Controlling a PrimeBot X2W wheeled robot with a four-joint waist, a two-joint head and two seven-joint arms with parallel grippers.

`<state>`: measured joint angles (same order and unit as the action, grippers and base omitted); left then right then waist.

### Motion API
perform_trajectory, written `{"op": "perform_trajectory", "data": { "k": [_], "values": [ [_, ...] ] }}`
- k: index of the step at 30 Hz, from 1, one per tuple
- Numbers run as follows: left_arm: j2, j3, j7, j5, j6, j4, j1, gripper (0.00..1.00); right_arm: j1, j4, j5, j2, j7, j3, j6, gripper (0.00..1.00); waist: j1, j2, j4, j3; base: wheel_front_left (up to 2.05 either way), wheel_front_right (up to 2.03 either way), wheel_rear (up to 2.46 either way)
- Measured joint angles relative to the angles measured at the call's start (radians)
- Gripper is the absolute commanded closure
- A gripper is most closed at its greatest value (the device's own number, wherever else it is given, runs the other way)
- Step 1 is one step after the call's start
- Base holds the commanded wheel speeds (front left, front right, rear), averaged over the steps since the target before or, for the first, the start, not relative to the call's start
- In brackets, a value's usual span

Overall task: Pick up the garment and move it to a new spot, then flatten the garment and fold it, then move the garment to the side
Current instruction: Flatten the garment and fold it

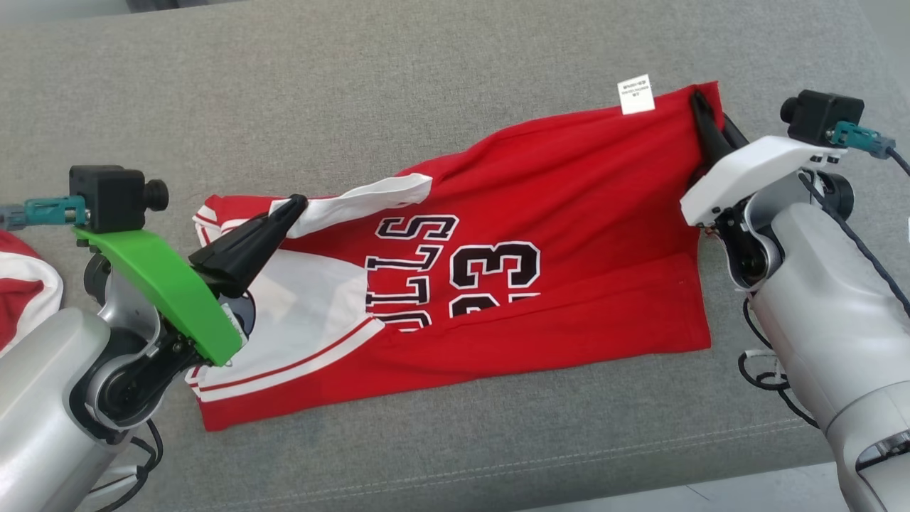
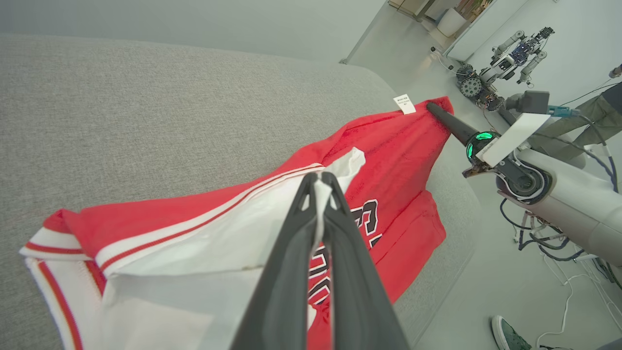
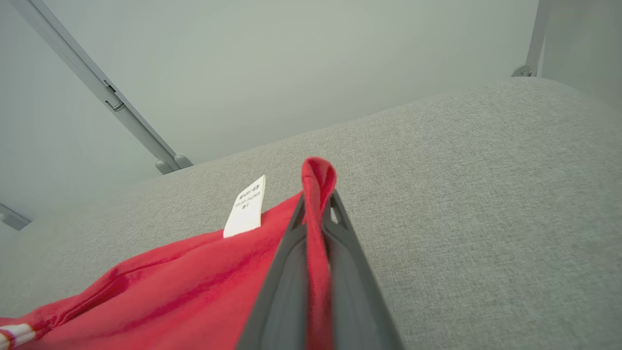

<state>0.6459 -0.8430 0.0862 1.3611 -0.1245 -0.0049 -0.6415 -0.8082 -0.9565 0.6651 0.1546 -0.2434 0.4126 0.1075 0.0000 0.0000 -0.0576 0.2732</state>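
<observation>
The garment point(image 1: 554, 213) is a red jersey with white trim and black lettering, spread across the grey cushion and partly folded over itself. My left gripper point(image 1: 298, 203) is shut on its white-trimmed edge at the left; the left wrist view shows white cloth pinched between the fingers point(image 2: 318, 182). My right gripper point(image 1: 700, 99) is shut on the red far-right corner, beside a white label point(image 1: 635, 94). In the right wrist view a red fold point(image 3: 318, 177) sticks out past the closed fingertips. The garment point(image 2: 398, 150) stretches between both grippers.
The grey cushion point(image 1: 355, 85) has free room beyond the jersey and along its front edge point(image 1: 498, 469). Another red and white cloth point(image 1: 21, 291) lies at the far left. A person's shoe point(image 2: 508, 333) and another robot point(image 2: 505, 53) stand on the floor to the right.
</observation>
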Motion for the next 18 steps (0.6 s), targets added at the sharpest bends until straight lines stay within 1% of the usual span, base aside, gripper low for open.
{"op": "perform_trajectory", "data": {
  "k": [2, 5, 8, 9, 13, 18],
  "values": [
    [0.002, 0.002, -0.029, 0.003, 0.000, -0.017, 0.010, 1.00, 0.017, 0.000, -0.003, 0.014, -0.004, 0.000, 0.006, 1.00, 0.0000, 0.0000, 0.005, -0.012, 0.00, 0.00, 0.00],
    [0.010, 0.010, -0.071, 0.007, 0.000, -0.037, 0.030, 1.00, 0.042, 0.001, -0.005, 0.032, -0.004, 0.000, 0.007, 1.00, 0.0000, 0.0000, 0.013, -0.030, 0.00, 0.00, 0.00],
    [0.019, 0.047, -0.137, 0.010, 0.000, -0.048, 0.046, 1.00, 0.060, 0.006, -0.006, 0.037, -0.007, 0.000, 0.007, 1.00, 0.0000, 0.0000, 0.022, -0.043, 0.00, 0.00, 0.00],
    [0.028, 0.069, -0.169, 0.027, 0.000, -0.058, 0.052, 1.00, 0.065, 0.007, -0.006, 0.033, -0.007, 0.003, 0.007, 1.00, 0.0000, 0.0000, 0.027, -0.048, 0.00, 0.00, 0.00],
    [0.040, 0.064, -0.184, 0.046, 0.000, -0.097, 0.063, 1.00, 0.064, 0.034, -0.008, 0.035, -0.007, -0.002, 0.010, 1.00, 0.0000, 0.0000, 0.033, -0.042, 0.00, 0.00, 0.00],
    [0.048, 0.021, -0.184, 0.047, 0.000, -0.134, 0.068, 1.00, 0.048, 0.078, -0.049, 0.044, -0.007, -0.007, 0.014, 1.00, 0.0000, 0.0000, 0.041, -0.020, 0.00, 0.00, 0.00]
  ]
}}
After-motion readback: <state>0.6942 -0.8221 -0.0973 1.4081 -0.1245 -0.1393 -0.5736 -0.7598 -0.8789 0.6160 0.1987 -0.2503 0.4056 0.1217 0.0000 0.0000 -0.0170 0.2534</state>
